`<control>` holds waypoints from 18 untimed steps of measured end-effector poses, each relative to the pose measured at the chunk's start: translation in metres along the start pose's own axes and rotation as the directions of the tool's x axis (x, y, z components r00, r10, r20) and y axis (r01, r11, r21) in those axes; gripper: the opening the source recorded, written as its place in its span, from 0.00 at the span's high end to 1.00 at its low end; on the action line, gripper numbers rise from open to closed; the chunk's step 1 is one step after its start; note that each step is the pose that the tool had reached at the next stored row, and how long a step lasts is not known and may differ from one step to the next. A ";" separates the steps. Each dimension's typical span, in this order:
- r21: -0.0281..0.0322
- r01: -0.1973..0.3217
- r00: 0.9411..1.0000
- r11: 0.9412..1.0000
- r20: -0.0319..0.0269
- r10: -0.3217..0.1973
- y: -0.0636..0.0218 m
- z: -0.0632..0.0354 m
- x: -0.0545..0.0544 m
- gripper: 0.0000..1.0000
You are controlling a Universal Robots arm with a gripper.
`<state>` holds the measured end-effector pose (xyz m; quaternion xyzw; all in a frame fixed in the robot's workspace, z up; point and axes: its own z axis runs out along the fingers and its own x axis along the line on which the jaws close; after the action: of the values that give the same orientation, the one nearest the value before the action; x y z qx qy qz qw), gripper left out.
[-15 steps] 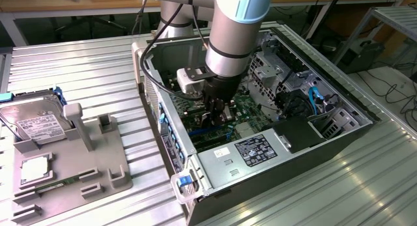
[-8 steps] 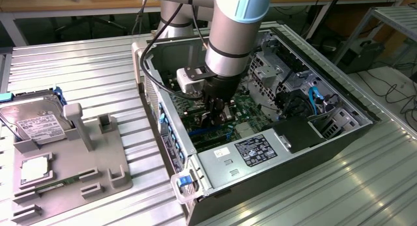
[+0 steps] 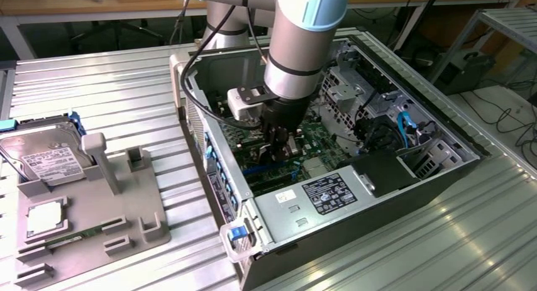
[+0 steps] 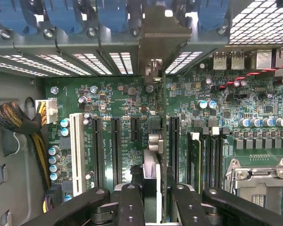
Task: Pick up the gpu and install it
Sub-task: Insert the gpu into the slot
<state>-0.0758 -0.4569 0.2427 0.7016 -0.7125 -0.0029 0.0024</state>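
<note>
End effector pinching the gpu edge-on, low inside the open computer case, above the motherboard expansion slots. Risk, in my judgement: slight misalignment with slot or rear bracket opening would jam the card.

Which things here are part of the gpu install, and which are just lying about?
In the job: gpu, clamped edge-on in the gripper; motherboard slots beneath it; open computer case.
Lying about: hard drive and memory stick on the grey holder beside the case.
</note>
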 end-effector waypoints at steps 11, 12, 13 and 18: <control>-0.001 0.000 1.000 1.000 0.000 0.000 0.0000 0.0063 0.000 0.72; -0.001 0.000 1.000 1.000 0.000 0.000 0.0000 0.0064 0.000 0.72; -0.001 0.000 1.000 1.000 0.000 0.000 0.0000 0.0064 0.000 0.72; 0.000 0.000 1.000 1.000 0.002 0.000 -0.0001 0.0045 0.000 0.72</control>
<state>-0.0758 -0.4567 0.2381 0.7016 -0.7125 -0.0036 0.0018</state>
